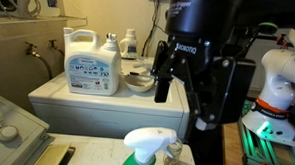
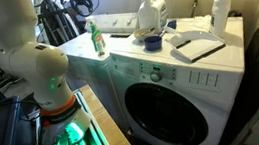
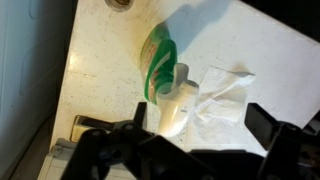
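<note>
Hover stage: gripper (image 3: 198, 122) fingers spread wide, gripping nothing. Just below, upright green spray bottle (image 3: 160, 60) on washer top (image 3: 100, 60), crumpled tissue (image 3: 228, 92) just beside. Probably calls for lowering, straddling bottle body. Farther back, detergent jug (image 1: 92, 62).

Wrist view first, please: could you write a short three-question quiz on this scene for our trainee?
1. True or false: the end effector is shut on the spray bottle.
2. What lies beside the spray bottle in the wrist view? A) a crumpled white tissue B) a red mug C) a spoon
3. Fill in: the spray bottle's body is ____, its trigger head white.
Key: 1 false, the jaws stand open; 2 A; 3 green.
</note>
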Available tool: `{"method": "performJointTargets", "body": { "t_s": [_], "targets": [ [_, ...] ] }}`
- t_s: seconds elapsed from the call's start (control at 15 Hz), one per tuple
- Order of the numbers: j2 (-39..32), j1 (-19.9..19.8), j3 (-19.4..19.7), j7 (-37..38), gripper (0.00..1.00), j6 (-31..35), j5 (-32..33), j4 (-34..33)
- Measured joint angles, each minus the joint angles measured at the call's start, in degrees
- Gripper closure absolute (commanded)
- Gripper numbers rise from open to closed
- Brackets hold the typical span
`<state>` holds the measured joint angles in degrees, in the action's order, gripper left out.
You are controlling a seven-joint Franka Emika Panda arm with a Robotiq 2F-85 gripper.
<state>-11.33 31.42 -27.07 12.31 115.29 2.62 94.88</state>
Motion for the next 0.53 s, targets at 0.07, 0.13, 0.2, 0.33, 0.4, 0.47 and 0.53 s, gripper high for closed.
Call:
{"method": "performJointTargets", "body": {
  "t_s": [0.07,0.13,0.2,0.33,0.4,0.47,0.53],
  "targets": [
    [-1.38,0.53,0.22,1.01,0.0,-0.31,1.56,-0.96],
    [-2.78,1.0,0.5,1.61,0.0,-0.6,2.53,-2.06],
    [-4.08,1.47,0.82,2.14,0.0,-0.78,3.3,-3.2],
    [-6.39,2.53,1.81,2.73,0.0,-1.04,4.45,-5.41],
    [-7.38,3.12,2.43,3.11,0.0,-1.47,5.13,-6.44],
    [-8.27,3.71,3.13,3.43,0.0,-2.31,5.64,-7.41],
    [-9.07,4.3,3.81,3.62,0.0,-3.32,5.94,-8.29]
  ]
}}
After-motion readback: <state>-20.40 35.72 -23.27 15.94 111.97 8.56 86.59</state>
